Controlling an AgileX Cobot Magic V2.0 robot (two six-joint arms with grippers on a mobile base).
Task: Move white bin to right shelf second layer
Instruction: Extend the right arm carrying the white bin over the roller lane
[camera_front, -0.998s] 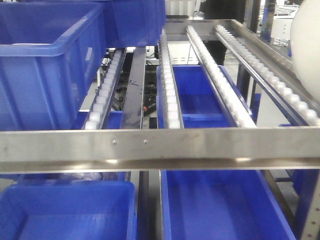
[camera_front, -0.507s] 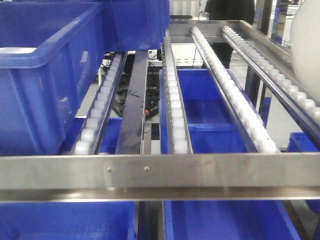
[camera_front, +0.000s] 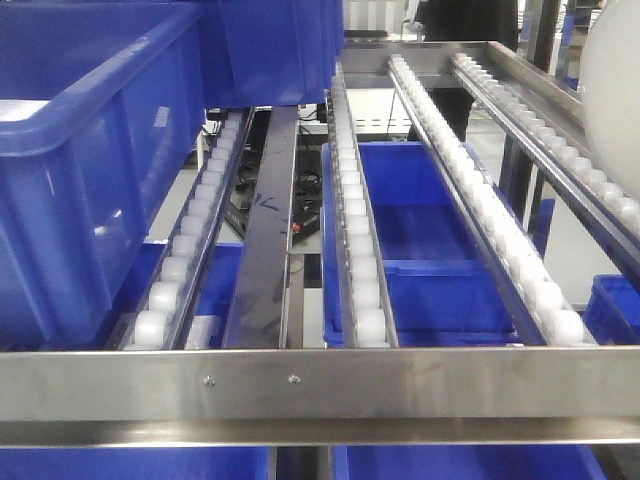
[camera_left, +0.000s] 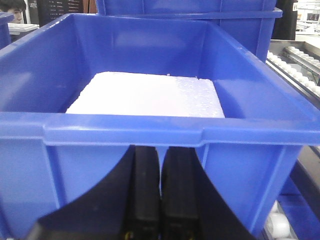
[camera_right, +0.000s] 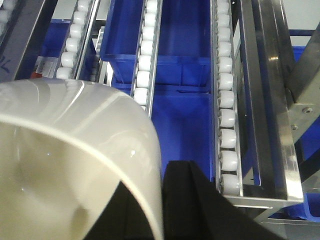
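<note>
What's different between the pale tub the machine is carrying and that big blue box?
The white bin is cream, smooth and round-walled; the blue crate is blue and square-cornered with a flanged rim. The white bin is held above the roller rails and looks empty, while the blue crate holds a white foam slab. Both are open-topped.

The left gripper (camera_left: 160, 192) shows in its wrist view as two black fingers (camera_left: 144, 190) pressed flat together with no gap between them, pointing forward and level. The right gripper (camera_right: 165, 210) shows in its own wrist view angled downward, one black finger (camera_right: 195, 200) lying along the outside of the white bin (camera_right: 75, 165) wall at the rim, the wall pinched in its grip; its other finger is hidden inside
</note>
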